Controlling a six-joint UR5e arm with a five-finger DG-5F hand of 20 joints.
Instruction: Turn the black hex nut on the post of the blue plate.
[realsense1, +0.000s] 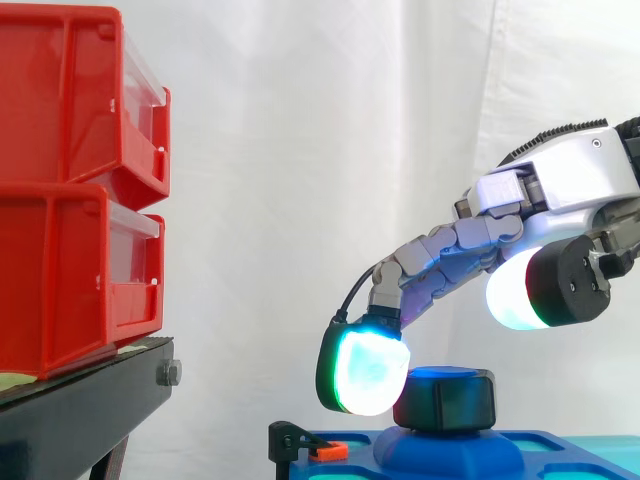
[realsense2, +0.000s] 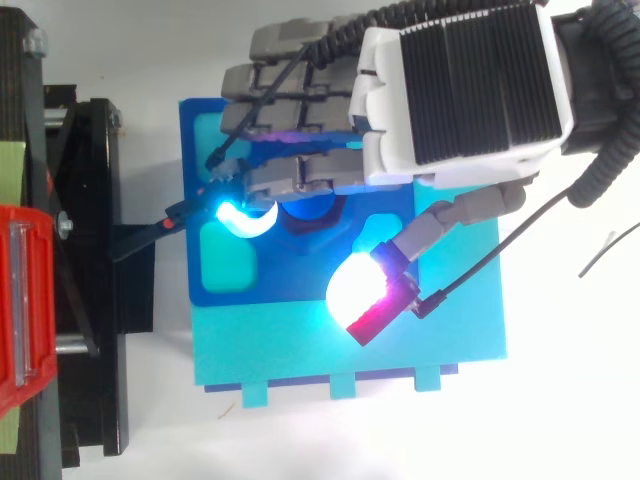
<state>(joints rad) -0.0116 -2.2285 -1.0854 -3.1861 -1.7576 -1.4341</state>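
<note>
Nut: on the post, near the middle of the plate.
Robot hand: above the plate, released, fingers reaching down.
Cyan pad: touching the nut's side facing the bins.
Thumb: raised, apart from the nut.

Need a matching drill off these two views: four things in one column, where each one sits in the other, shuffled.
Things:
1. black hex nut
2. stacked red plastic bins
3. robot hand
4. blue plastic plate

Places:
A. on the black stand, at the left of the side view
B. reaching in from the right, one glowing fingertip beside the nut
C. on the raised post
D. lowest, under the post, with teal recesses

Pairs: 1-C, 2-A, 3-B, 4-D
</note>
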